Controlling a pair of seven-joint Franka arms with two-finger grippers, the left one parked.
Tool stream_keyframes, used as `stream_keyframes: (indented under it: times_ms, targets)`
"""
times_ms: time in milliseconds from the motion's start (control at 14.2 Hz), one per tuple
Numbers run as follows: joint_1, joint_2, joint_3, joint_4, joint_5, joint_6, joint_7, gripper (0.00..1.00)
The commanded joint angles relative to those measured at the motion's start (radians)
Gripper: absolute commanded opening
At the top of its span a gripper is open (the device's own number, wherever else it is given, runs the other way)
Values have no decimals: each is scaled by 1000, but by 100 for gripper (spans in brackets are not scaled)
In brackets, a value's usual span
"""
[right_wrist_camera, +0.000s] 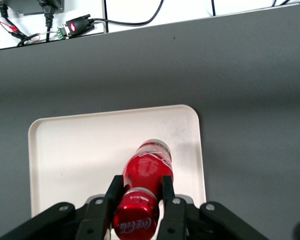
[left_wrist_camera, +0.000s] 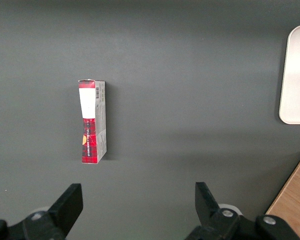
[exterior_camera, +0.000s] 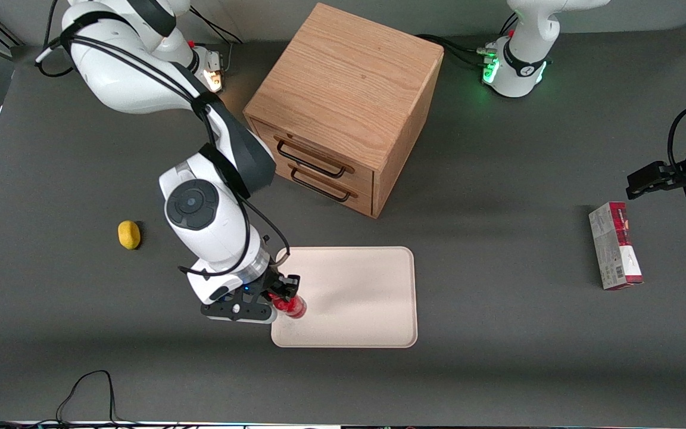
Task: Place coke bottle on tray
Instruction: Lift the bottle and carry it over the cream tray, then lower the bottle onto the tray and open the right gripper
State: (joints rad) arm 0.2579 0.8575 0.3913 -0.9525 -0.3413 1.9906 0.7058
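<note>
You see the coke bottle (exterior_camera: 291,306) (right_wrist_camera: 146,185) gripped near its cap between both fingers (right_wrist_camera: 113,196) of the end effector (exterior_camera: 278,293) (right_wrist_camera: 140,200). The bottle is tilted over the tray (exterior_camera: 373,280) (right_wrist_camera: 70,155), at the tray's corner toward the working arm's end of the surface (exterior_camera: 498,208).

I see a glossy red coke bottle (right_wrist_camera: 149,172), smooth matt cream tray (exterior_camera: 367,286), grainy wood cabinet (exterior_camera: 343,95), matt grey table (exterior_camera: 498,369)
</note>
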Motion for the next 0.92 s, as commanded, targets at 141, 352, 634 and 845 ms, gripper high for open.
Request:
stream_keyframes:
  times_ms: [141,352,634,845]
  targets:
    - [8,106,9,50,-71,70,-18,0]
    - [6,115,-6,38,-73,71,-44,0]
    - [4,115,-9,8,-91,105,-42,100]
    - [3,80,-11,8,-90,97,-49,100]
